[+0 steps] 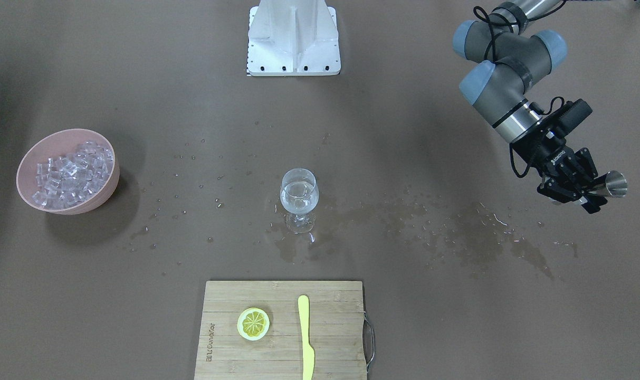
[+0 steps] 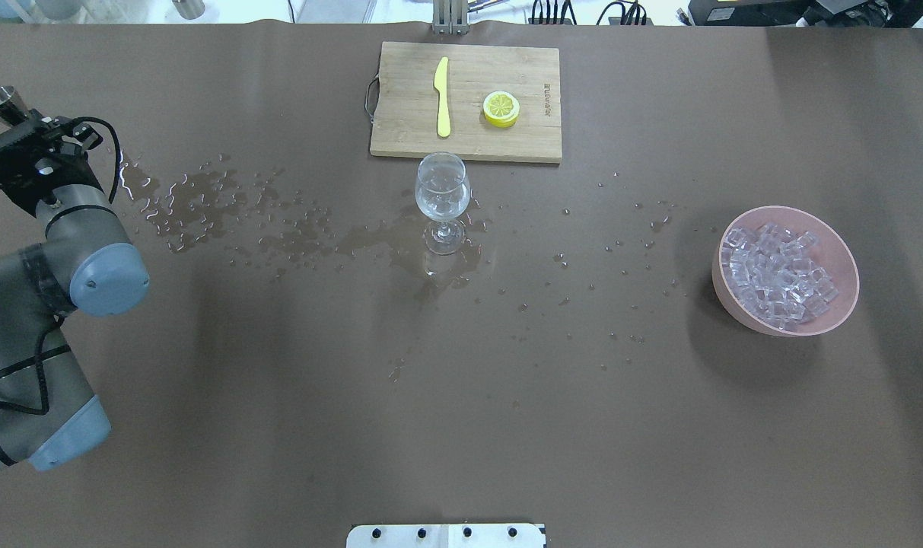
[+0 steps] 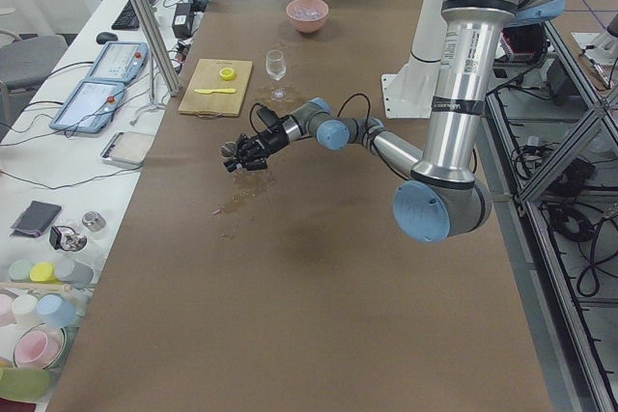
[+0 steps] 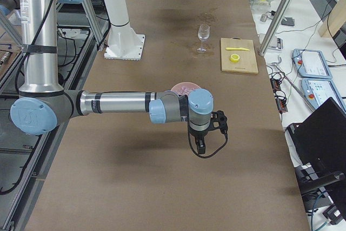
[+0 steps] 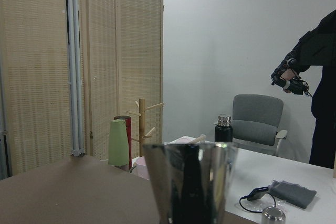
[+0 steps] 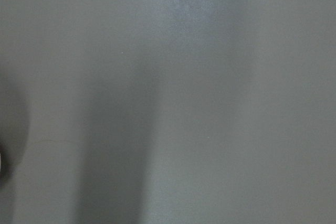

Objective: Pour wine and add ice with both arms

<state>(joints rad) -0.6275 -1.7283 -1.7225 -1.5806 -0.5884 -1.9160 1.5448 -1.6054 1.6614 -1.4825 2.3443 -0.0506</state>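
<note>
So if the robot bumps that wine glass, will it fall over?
Probably, yes. The wine glass stands tall on a thin stem and small foot, so a sideways nudge could tip it. It sits in spilled liquid, so it might also slide. It looks like thin clear glass, likely breakable.

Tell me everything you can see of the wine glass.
The wine glass is clear, with a rounded bowl, short stem and round foot. It stands upright mid-table, near the cutting board, holding a little clear liquid. Its foot sits in a wet patch on the brown cover. Nothing else touches it; the left claw, shut on a metal jigger, is far off.
</note>
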